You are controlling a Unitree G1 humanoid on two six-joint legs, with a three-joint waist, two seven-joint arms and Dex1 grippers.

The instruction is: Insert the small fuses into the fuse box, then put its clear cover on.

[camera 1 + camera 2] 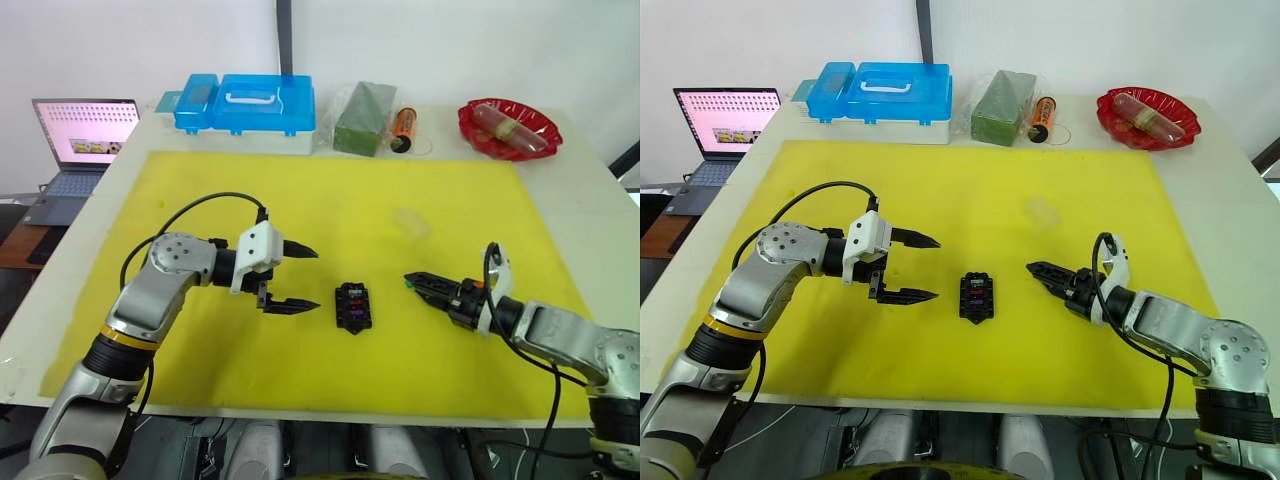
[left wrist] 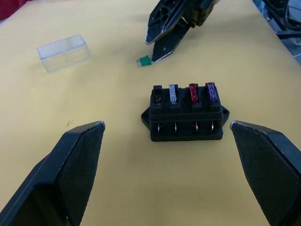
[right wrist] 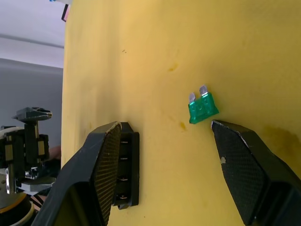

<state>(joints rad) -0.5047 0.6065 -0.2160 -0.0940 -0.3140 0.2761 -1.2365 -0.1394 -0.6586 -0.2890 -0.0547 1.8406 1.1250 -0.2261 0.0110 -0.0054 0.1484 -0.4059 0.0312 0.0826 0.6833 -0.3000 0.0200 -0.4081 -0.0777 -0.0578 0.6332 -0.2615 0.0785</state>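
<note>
The fuse box (image 1: 353,305) sits on the yellow mat (image 1: 330,200), well in from every edge of it, with bare mat all round. To the box's left the left gripper (image 1: 296,276) hangs just short of it, its two black fingers spread wide and holding nothing; the gap between them faces the box. To the box's right the right gripper (image 1: 415,281) points back toward the box, its fingers parted and empty too, their tips low over the mat with a clear strip of mat between them and the box.

A green fuse (image 3: 202,108) lies flat on the mat beside the right gripper's tips, touching neither finger (its two metal blades show plainly in the right wrist view). The clear cover (image 1: 410,222) lies beyond the box and to its right, well apart from it.

The left wrist view gives what the head views cannot: three fuses already seated in the box's top row, a clear one (image 2: 172,93), a red one (image 2: 193,92) and a purple one (image 2: 211,92), with the slot at the end beside the clear one open.

Beyond the mat's far edge stand a blue plastic case (image 1: 245,103), a green block (image 1: 364,117) and a red dish (image 1: 509,127).
</note>
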